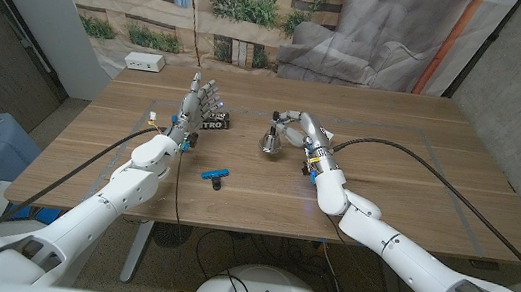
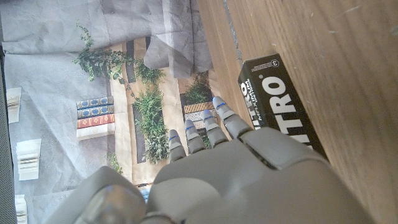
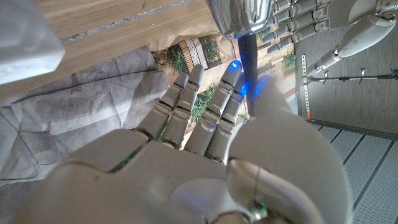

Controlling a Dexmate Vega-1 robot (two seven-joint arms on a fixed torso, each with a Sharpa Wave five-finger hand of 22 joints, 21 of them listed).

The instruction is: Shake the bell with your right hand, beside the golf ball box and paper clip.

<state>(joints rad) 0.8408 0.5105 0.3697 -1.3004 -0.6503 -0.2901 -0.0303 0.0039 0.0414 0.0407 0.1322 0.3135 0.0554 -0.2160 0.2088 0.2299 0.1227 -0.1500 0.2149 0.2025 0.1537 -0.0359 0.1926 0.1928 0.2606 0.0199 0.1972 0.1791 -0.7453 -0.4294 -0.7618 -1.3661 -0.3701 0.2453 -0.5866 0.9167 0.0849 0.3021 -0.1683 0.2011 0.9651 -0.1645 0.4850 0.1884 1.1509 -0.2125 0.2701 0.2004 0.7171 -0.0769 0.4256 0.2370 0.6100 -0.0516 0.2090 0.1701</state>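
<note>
Two hands up: right hand point(image 1: 301, 129) w/ fingers curled round the bell point(image 1: 270, 143) handle at mid-table (grasp step, I'd judge), next a wrist shake; left hand point(image 1: 199, 103) fingers straight, together, by golf ball box point(image 1: 213, 120), paper clip point(image 1: 213, 173) nearer.

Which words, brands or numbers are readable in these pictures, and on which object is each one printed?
"TRO": large white letters on the black golf ball box in the left wrist view; the left hand covers the start of the word.
Small white symbols near that box's end: too small to read.
White print on the same box in the head view: "TRO" again.
No readable text on the bell or the blue paper clip.
</note>
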